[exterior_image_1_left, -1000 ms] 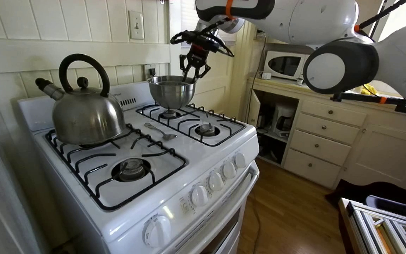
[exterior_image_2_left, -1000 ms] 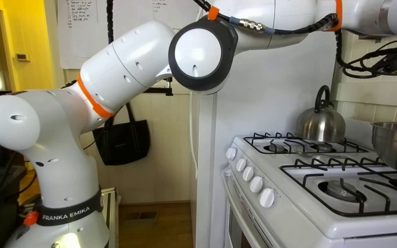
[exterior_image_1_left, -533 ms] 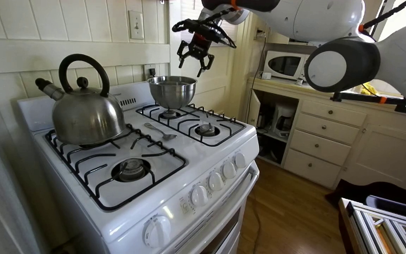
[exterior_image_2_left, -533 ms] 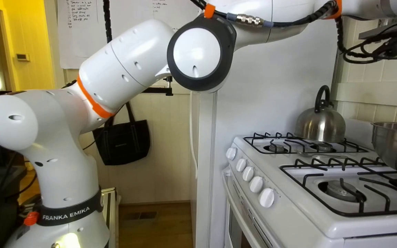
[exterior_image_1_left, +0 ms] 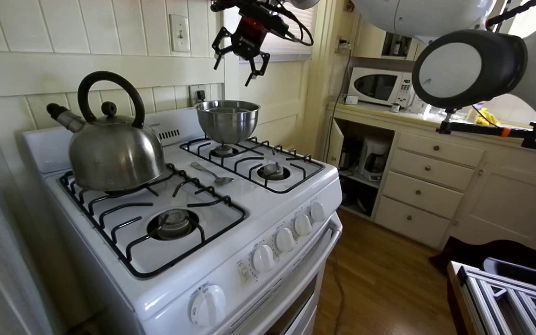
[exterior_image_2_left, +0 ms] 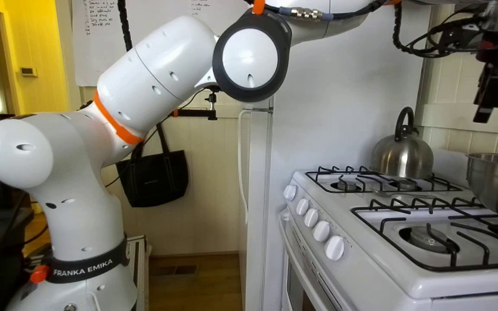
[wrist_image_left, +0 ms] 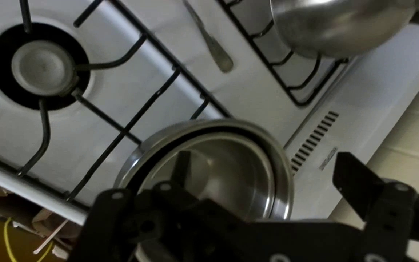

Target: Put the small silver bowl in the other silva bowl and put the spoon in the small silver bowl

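- The gripper (exterior_image_1_left: 232, 75) has its fingers spread wide with nothing between them; in an exterior view it hangs above the bowls, clear of both.
- Done, by the look of it: the small bowl (wrist_image_left: 238, 174) sits inside the big bowl (exterior_image_1_left: 228, 126), the pair of them below the gripper. The wrist view shows one rim within the other, the dark gap wider on one side, so the small bowl looks off-centre. Whether it rests flat on the bottom I cannot tell.
- Left: the spoon (wrist_image_left: 211, 42) lies below the gripper and off towards the kettle (exterior_image_1_left: 117, 158), flat on the stove (exterior_image_1_left: 268, 204) and outside both bowls.
- My reading: the nesting half of the task is finished and the spoon half has not begun.
- What remains should be a move down and across to the spoon, a pinch on its handle, a lift back over the bowls and a release into the small bowl.
- A likely snag: so flat a handle may slide on the smooth stove before it is gripped.
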Available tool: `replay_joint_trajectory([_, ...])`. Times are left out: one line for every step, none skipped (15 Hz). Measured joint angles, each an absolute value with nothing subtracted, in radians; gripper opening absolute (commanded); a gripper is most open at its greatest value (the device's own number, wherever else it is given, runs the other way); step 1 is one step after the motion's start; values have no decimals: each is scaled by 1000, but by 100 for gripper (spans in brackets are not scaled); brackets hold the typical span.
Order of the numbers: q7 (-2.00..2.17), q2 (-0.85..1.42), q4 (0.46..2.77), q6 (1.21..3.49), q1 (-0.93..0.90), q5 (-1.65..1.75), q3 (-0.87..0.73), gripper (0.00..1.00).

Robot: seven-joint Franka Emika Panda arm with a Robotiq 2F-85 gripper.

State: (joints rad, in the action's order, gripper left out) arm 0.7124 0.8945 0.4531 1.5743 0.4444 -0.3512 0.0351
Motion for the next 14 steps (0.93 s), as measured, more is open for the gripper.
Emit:
replay_joint_trajectory([694,891,454,1551,423,-351,41,100])
replay_joint_trajectory([679,891,455,1523,399,-350,45,100])
replay_joint_trajectory([667,891,457,1492,376,-349,46,100])
replay_joint_trajectory([654,892,458,1456,355,-347,47,100])
replay_joint_trajectory([634,895,458,1420,338,-341,47,100])
replay_joint_trajectory([610,898,458,1384,326,-335,47,100])
replay_joint_trajectory([585,903,459,1350,317,-320,44,100])
replay_joint_trajectory([563,912,459,1326,309,-296,36,100])
replay_joint_trajectory([552,924,460,1315,303,-266,20,100])
replay_joint_trajectory([549,937,457,1314,302,-262,16,100])
replay_joint_trajectory([549,942,454,1314,303,-263,17,100])
replay_joint_trajectory([549,941,450,1314,303,-263,17,100])
replay_joint_trajectory([549,939,445,1314,303,-263,18,100])
replay_joint_trajectory([549,935,446,1315,303,-263,18,100])
